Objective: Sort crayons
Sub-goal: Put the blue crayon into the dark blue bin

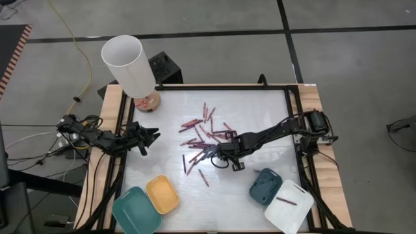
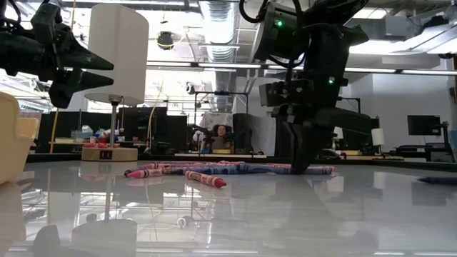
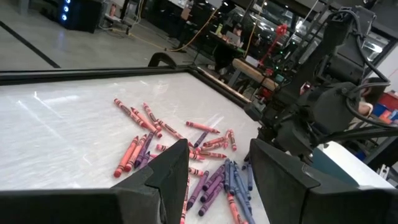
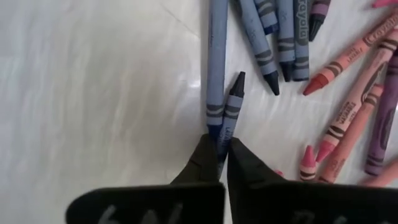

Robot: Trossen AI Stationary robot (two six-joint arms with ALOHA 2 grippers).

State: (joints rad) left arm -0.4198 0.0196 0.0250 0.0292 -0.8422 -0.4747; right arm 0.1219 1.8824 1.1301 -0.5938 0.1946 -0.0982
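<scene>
Red, pink, purple and blue crayons (image 1: 205,133) lie scattered flat on the white table top, also seen in the low view as a row of crayons (image 2: 214,171). My right gripper (image 1: 220,153) reaches in from the right, points steeply down at the near edge of the pile and is shut on one blue crayon (image 4: 231,106). A longer blue crayon (image 4: 216,56) lies right beside it. My left gripper (image 1: 148,135) waits open and level above the table's left side, nothing between its fingers (image 3: 177,168). My right gripper pinches the blue crayon's paper-wrapped rear part (image 4: 224,138) between its two fingertips (image 4: 202,163), coming from above and slanting down. The fingers lie across the crayon and hide its blunt end. Its pointed tip (image 4: 239,77) sticks out ahead, level with the crayons on the table.
Along the near edge stand a teal tray (image 1: 133,209), a yellow tray (image 1: 162,194), a dark-blue tray (image 1: 265,184) and a white tray (image 1: 292,209) holding one crayon. A white-shaded lamp (image 1: 127,62) stands at the far left corner. A black frame (image 1: 292,97) borders the table.
</scene>
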